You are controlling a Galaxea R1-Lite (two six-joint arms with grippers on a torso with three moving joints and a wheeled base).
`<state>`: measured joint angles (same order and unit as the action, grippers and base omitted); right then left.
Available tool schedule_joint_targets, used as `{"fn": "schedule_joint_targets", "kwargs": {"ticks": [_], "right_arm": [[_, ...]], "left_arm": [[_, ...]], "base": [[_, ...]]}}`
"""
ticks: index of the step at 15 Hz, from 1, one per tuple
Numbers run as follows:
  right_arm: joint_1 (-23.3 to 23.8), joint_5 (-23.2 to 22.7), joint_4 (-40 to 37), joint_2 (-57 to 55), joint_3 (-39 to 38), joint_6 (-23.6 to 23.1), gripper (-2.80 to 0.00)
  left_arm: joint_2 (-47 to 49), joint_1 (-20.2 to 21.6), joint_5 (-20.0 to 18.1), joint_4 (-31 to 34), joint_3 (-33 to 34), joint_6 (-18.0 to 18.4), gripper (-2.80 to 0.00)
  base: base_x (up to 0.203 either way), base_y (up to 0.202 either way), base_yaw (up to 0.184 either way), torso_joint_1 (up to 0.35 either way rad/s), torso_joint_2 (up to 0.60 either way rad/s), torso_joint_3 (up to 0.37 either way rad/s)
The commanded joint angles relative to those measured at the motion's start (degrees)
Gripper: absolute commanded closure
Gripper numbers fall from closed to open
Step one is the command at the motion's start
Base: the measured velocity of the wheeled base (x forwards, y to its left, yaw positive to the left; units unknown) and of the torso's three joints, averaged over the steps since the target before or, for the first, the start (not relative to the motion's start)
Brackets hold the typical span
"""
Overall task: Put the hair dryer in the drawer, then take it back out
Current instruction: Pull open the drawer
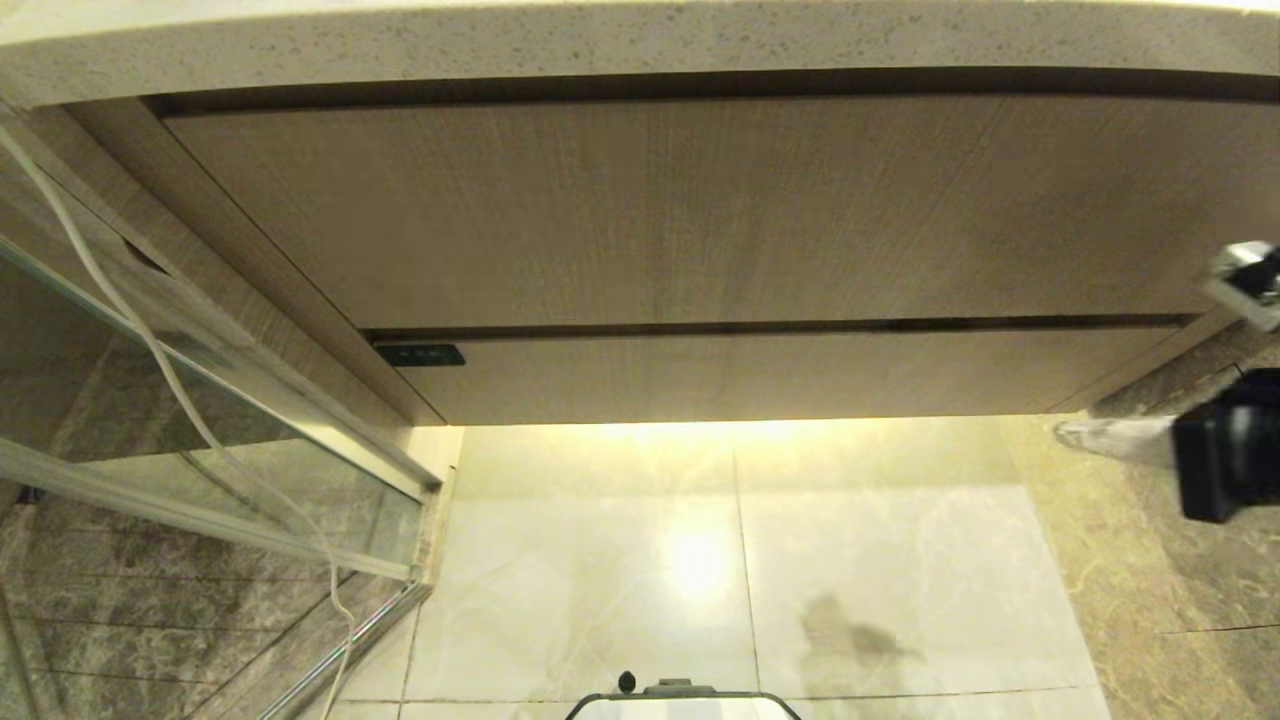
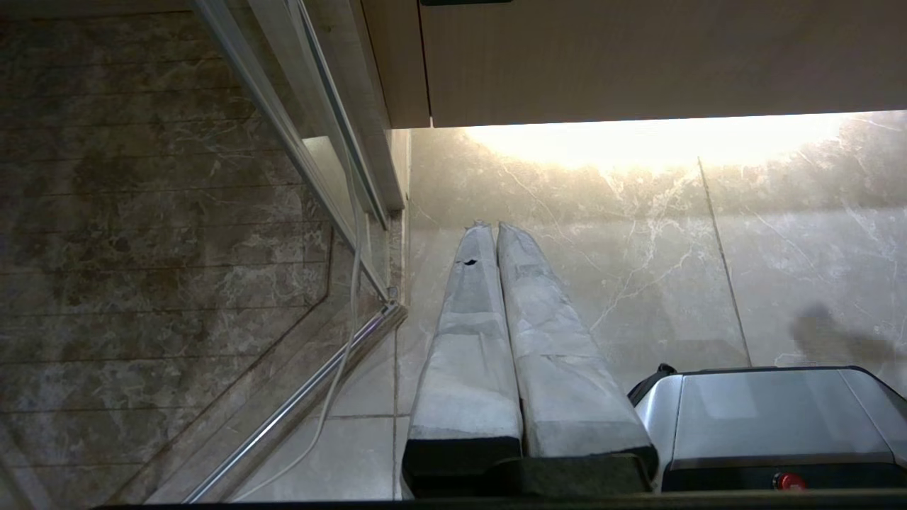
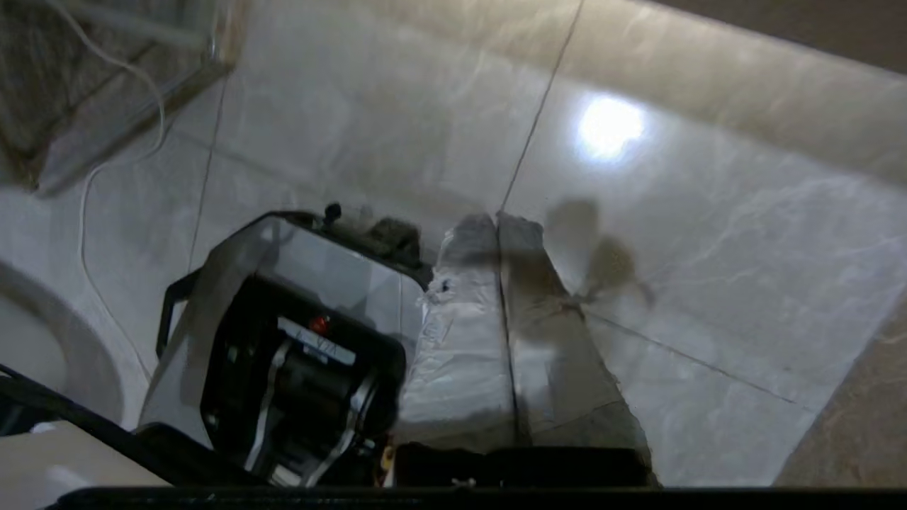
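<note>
Head view: drawer [image 1: 760, 375] shut at twelve o'clock, hair dryer nowhere seen, right pincer [image 1: 1110, 437] entering at three; wrist views: left pincer [image 2: 489, 228] and right both pinched empty, risking a skid off that handleless front.

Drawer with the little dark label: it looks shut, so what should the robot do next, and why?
Probably bring the right gripper, at the picture's right edge with fingers shut and empty, toward the drawer front. The drawer is closed and no hair dryer is in view, so opening it likely comes first. The left gripper hangs shut over the floor.
</note>
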<state>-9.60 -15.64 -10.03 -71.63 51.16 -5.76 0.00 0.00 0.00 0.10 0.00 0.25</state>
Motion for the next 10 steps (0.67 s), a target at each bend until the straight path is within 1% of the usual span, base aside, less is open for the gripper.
{"fn": "schedule_joint_targets", "kwargs": {"ticks": [1,2,5,6,7,9,10], "right_arm": [[-2.2,-0.7,0.3,-20.3,4.4,-5.0,-2.8],[-2.7,-0.8,0.5,-25.5,5.9,-10.7,-2.8],[-1.6,-0.7,1.1,-33.7,7.4,-38.6,-2.8],[-0.7,-0.6,2.6,-35.4,7.3,-45.6,-2.8],[0.3,-0.3,7.4,-36.7,6.8,-51.1,-2.8],[1.3,0.5,24.0,-38.8,5.7,-60.7,-2.8],[1.6,0.7,32.4,-39.6,4.8,-64.6,-2.8]], "left_arm": [[0.0,0.0,0.0,0.0,0.1,0.0,0.0],[0.0,0.0,0.0,0.0,0.1,0.0,0.0],[0.0,0.0,0.0,0.0,0.0,0.0,0.0],[0.0,0.0,0.0,0.0,0.1,0.0,0.0],[0.0,0.0,0.0,0.0,0.1,0.0,0.0],[0.0,0.0,0.0,0.0,0.0,0.0,0.0],[0.0,0.0,0.0,0.0,0.0,0.0,0.0]], "base": [[0.0,0.0,0.0,0.0,0.0,0.0],[0.0,0.0,0.0,0.0,0.0,0.0],[0.0,0.0,0.0,0.0,0.0,0.0],[0.0,0.0,0.0,0.0,0.0,0.0],[0.0,0.0,0.0,0.0,0.0,0.0],[0.0,0.0,0.0,0.0,0.0,0.0],[0.0,0.0,0.0,0.0,0.0,0.0]]}}
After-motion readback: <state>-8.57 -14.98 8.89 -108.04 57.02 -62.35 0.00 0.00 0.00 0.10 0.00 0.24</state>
